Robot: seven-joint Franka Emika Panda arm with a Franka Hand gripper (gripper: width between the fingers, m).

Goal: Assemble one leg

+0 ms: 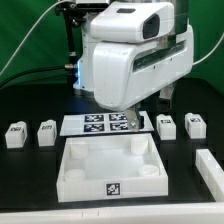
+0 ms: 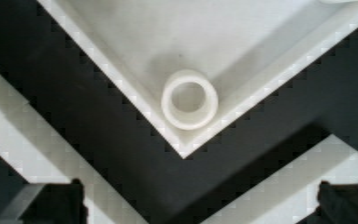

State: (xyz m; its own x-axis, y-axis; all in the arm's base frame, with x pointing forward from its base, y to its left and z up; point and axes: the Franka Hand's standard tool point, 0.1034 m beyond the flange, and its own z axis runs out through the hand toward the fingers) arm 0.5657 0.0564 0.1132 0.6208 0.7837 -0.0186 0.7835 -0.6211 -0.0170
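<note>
White plastic parts on a black table (image 1: 30, 190).

Exterior view: your arm (image 1: 125, 60) hangs over the far side of the panel (image 1: 108, 172) and covers part of the marker board (image 1: 100, 124). Nothing is held. Leg (image 1: 14, 133) and leg (image 1: 46, 131) sit at the exterior view's left, leg (image 1: 167, 126) and leg (image 1: 194, 123) at its right, all clear of the panel.

Wrist view: the gripper (image 2: 190, 202) is spread and empty, looking down on a corner socket (image 2: 190, 102). You are probably sighting where a leg must seat.
</note>
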